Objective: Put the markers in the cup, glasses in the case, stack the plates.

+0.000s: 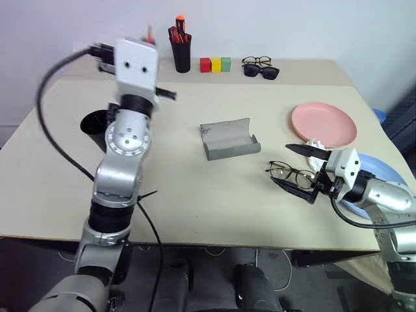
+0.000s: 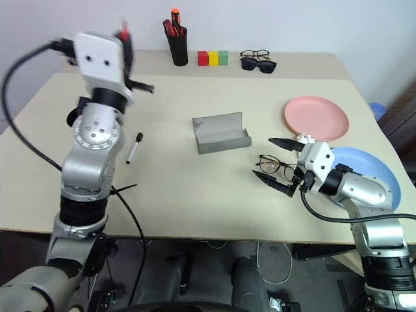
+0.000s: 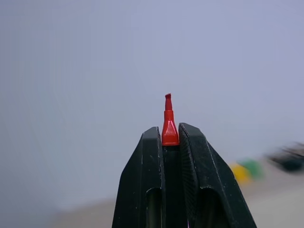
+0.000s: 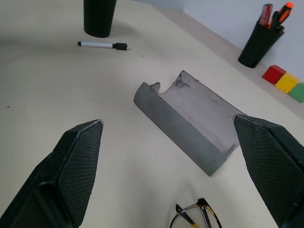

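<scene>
Red marker [image 3: 168, 124] pinched upright in left gripper [image 3: 170, 142], raised; black cup [image 1: 97, 123] below at 7 o'clock. Right gripper [image 2: 278, 162] spread wide, wire-rimmed glasses [image 2: 272, 164] on table nearby.

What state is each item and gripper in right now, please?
left gripper: shut on red marker, raised.
right gripper: open, beside the glasses.
white marker: lying on table, capped.
case: open, empty.
pink plate, blue plate: unstacked.
</scene>
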Controlling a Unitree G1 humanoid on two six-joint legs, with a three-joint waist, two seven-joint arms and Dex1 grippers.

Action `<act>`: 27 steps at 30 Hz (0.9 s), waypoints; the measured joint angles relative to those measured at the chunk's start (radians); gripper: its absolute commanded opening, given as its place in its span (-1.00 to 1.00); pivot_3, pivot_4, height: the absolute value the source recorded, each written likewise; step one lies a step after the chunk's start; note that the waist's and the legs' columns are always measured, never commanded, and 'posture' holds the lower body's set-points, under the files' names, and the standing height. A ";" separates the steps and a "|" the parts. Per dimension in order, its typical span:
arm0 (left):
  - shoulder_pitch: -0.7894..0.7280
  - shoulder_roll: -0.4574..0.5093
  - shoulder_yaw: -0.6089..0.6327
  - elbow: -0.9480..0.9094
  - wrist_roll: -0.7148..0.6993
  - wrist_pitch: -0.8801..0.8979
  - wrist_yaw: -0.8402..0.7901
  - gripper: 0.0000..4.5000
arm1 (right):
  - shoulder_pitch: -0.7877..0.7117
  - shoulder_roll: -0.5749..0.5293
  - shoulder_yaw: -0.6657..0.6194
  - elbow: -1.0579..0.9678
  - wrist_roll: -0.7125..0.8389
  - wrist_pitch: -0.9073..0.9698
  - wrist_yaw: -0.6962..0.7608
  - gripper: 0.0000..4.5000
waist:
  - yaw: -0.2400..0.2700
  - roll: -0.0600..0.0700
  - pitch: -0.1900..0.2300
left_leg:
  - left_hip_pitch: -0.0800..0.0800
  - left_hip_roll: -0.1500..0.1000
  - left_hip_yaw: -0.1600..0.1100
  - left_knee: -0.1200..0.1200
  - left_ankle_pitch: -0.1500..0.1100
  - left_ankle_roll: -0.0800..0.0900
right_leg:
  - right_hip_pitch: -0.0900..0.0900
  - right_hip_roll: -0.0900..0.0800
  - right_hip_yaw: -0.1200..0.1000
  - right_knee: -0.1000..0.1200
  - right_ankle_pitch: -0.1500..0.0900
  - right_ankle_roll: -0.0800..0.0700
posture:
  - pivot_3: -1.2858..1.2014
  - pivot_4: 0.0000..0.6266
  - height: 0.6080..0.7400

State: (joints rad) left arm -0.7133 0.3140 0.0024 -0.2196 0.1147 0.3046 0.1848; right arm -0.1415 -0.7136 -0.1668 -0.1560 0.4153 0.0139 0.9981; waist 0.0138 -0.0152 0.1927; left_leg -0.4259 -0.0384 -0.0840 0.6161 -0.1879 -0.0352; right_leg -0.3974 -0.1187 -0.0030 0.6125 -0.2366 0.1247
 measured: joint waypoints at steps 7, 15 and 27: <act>0.022 0.042 0.118 0.208 0.091 -0.179 0.139 -0.98 | -0.090 0.036 0.035 0.035 0.004 -0.004 0.012 1.00 | -0.002 -0.001 0.000 | 0.000 0.000 0.000 0.000 0.000 0.000 | 0.000 0.000 0.000 0.001 0.002 0.005 | 0.03 -0.52 0.98; 0.063 0.057 0.153 0.326 0.125 -0.275 0.190 -0.98 | -0.224 0.117 0.079 0.036 0.080 0.066 0.022 1.00 | -0.001 -0.001 0.000 | 0.000 0.000 0.000 0.001 0.001 -0.001 | 0.000 0.001 0.000 0.002 0.005 0.009 | 0.03 -0.52 0.98; 0.079 0.042 0.158 0.378 0.141 -0.316 0.217 -0.98 | -0.298 0.155 0.110 0.021 0.117 0.154 0.006 1.00 | -0.002 -0.001 0.000 | 0.000 0.000 -0.001 0.000 0.002 -0.002 | -0.001 0.001 0.000 0.003 0.005 0.009 | 0.03 -0.52 0.98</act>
State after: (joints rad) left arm -0.6348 0.3559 0.1604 0.1588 0.2552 -0.0114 0.4019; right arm -0.4391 -0.5589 -0.0572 -0.1351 0.5326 0.1679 1.0045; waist 0.0119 -0.0157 0.1930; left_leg -0.4256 -0.0385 -0.0845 0.6163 -0.1864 -0.0372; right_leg -0.3983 -0.1177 -0.0031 0.6152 -0.2315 0.1335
